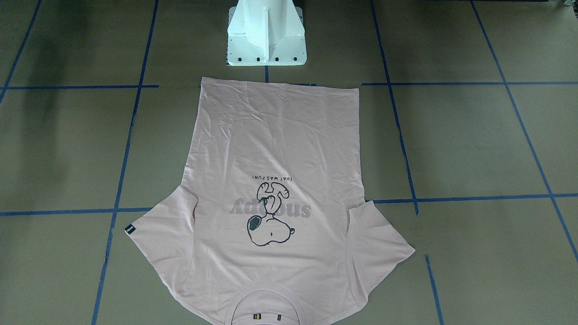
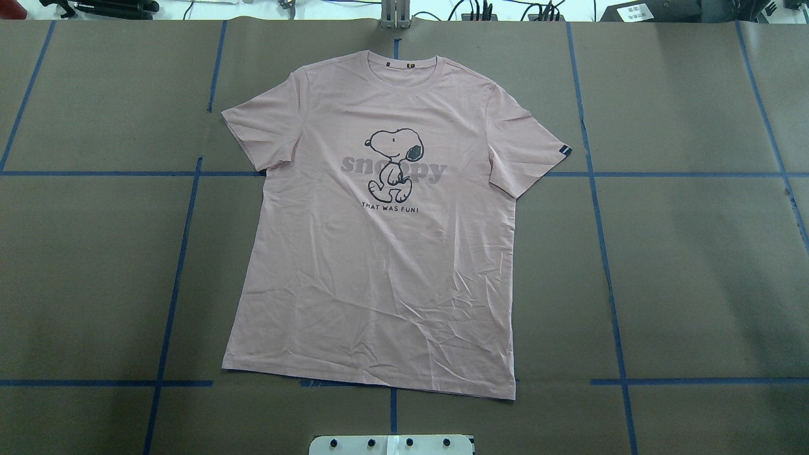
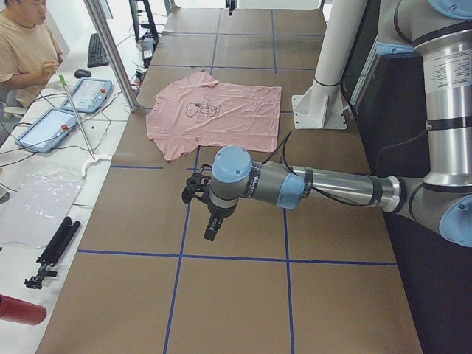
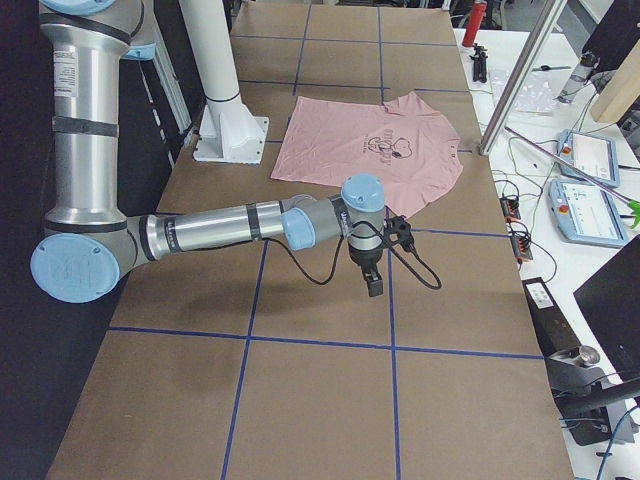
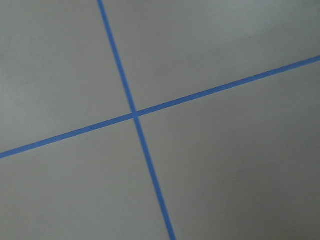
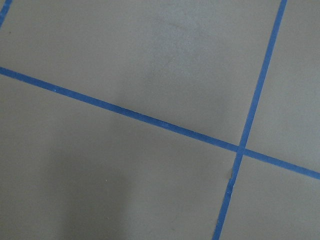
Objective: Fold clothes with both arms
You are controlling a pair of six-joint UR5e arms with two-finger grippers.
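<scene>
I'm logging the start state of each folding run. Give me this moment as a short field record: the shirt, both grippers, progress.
garment: pale pink T-shirt, spread flat on the table, print up
collar: on the side away from the robot
sleeve tag: black tag on the sleeve towards the robot's right
left gripper: points down over bare table, clear of the shirt; open or shut cannot be told
right gripper: the same, at the other end
folds: none yet

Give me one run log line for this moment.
fold: not begun | T-shirt: flat, print up, unfolded | left gripper: above table, off T-shirt, state unclear | right gripper: likewise
</scene>
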